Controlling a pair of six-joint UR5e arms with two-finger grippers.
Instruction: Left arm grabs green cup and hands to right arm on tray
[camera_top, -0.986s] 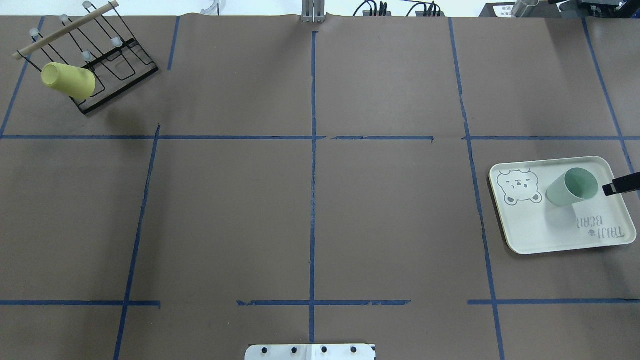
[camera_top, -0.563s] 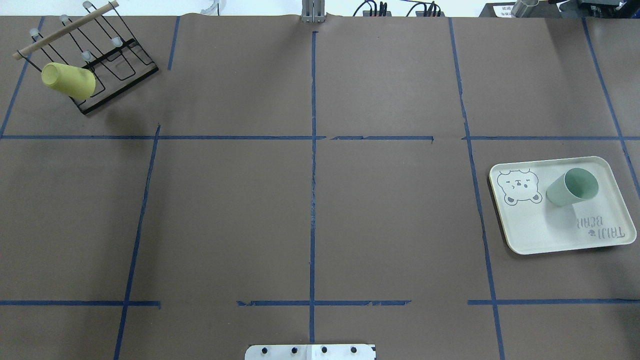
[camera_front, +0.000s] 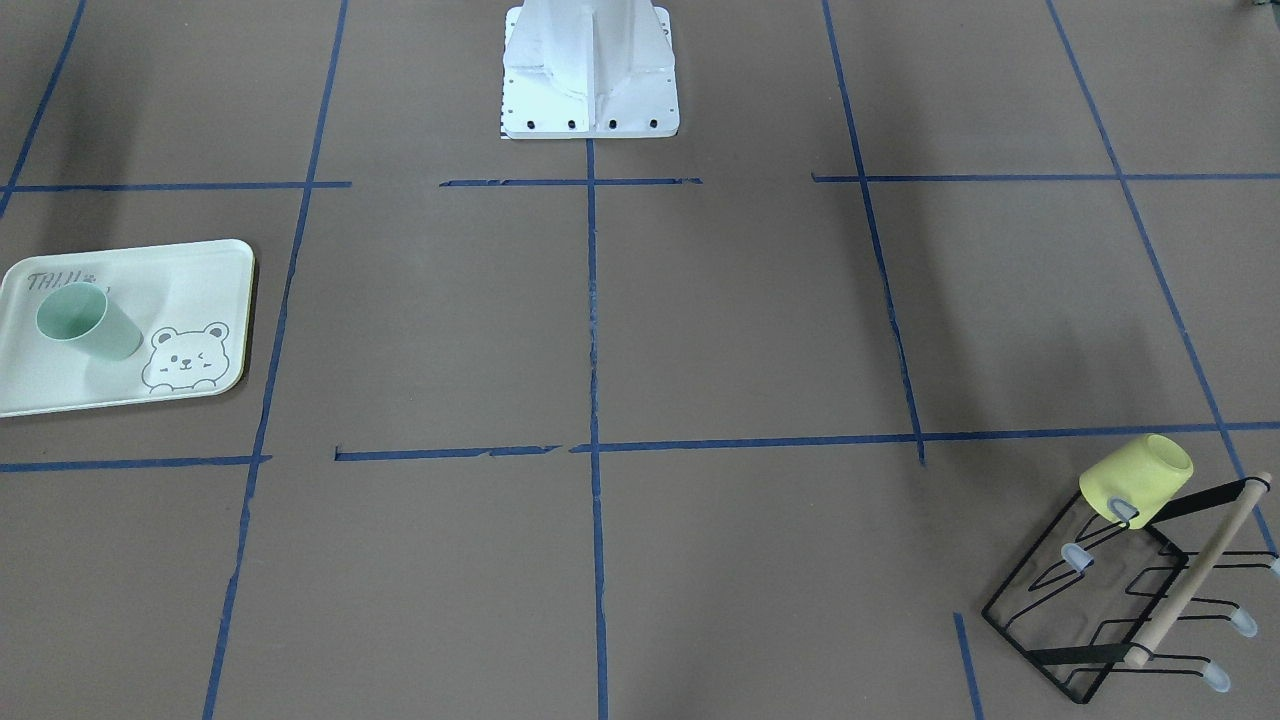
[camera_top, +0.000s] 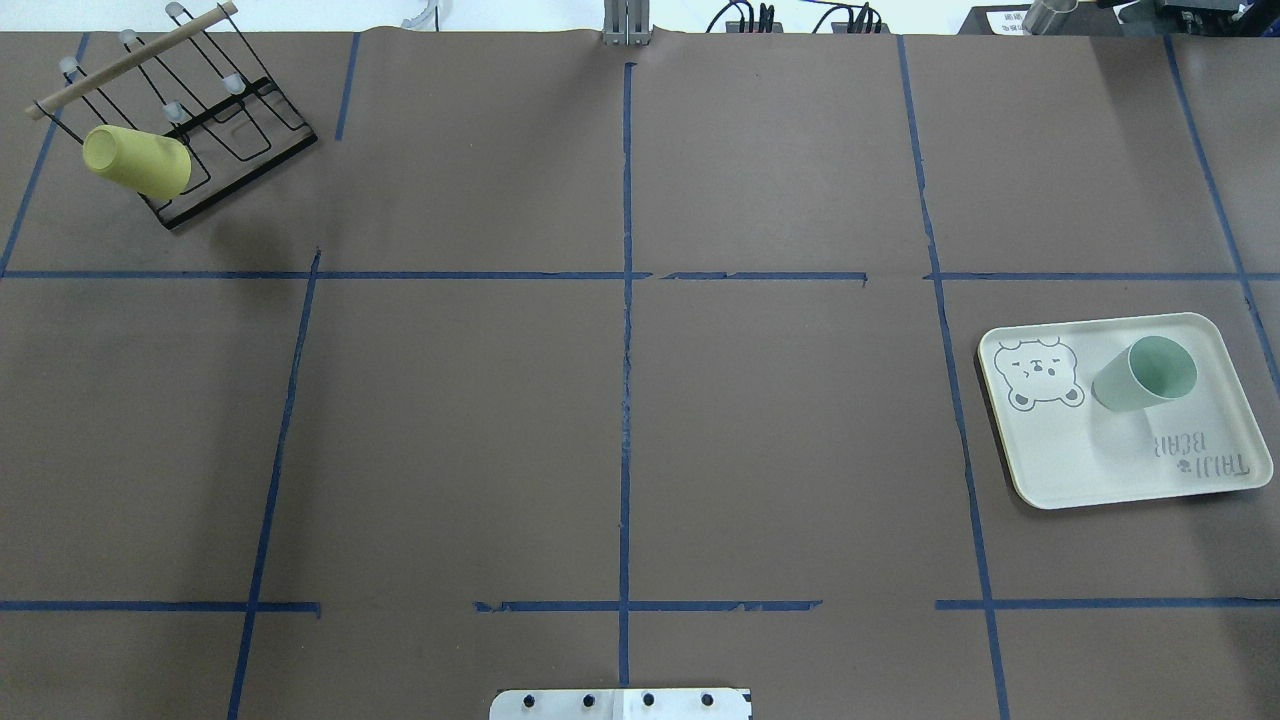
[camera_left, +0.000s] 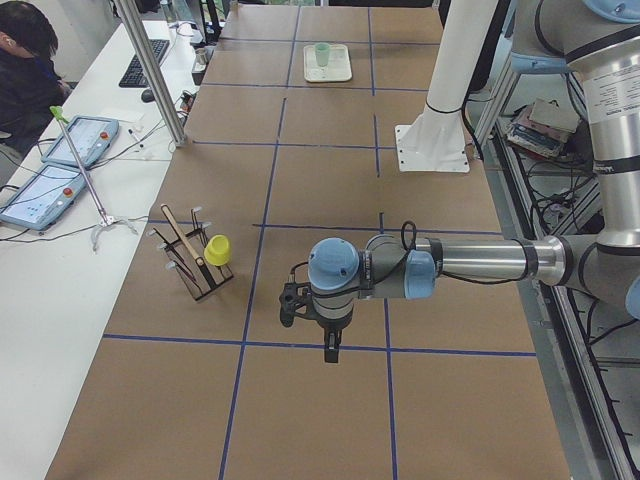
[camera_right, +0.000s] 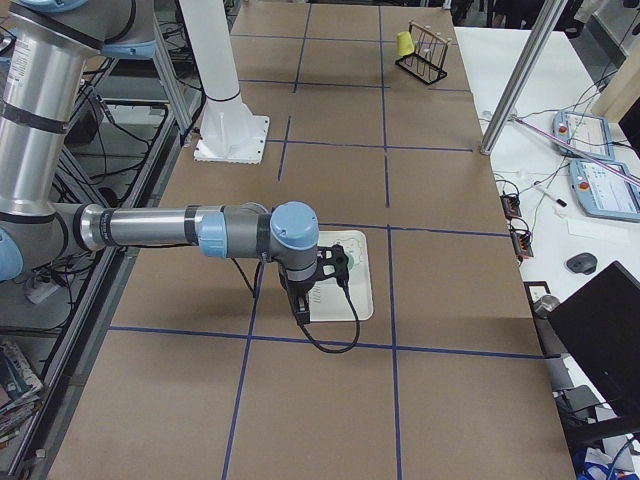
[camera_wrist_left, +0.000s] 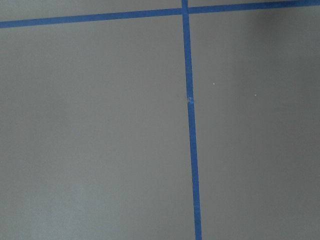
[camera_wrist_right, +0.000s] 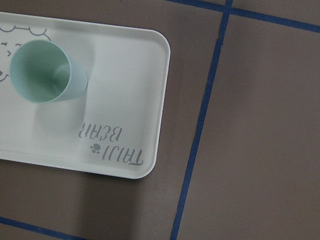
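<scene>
The green cup (camera_top: 1140, 378) stands upright, mouth up, on the tray (camera_top: 1060, 480) at the right side of the counter (camera_top: 780, 430). The tray's lettering (camera_top: 1200, 455) lies on the near side of the cup and the bear drawing (camera_top: 1040, 375) to its left. Nothing touches the cup, so the placing looks done.

It looks like a light, stiff, thin-walled plastic cup with a matte skin that should not be slippery. It has no handle and a slight taper, so a hold across the wall a little below the rim would suit it. A hard squeeze could flex the mouth. Being empty and light, it would tip easily if nudged from the side.

The right hand (camera_right: 303, 308) hangs above the tray's edge. Its wrist camera looks down on the cup and the lettering, but no fingers show there, and I cannot tell how far open it is. It does not have the cup.

The left hand (camera_left: 330, 350) hangs over bare counter crossed by blue tape (camera_wrist_left: 190, 125), well apart from the tray. I cannot tell whether it is open or closed, and nothing shows in it.

Far off at the left corner, a yellow cup (camera_top: 140, 160) sits tipped on a wire rack (camera_top: 250, 120) — not part of this job.
</scene>
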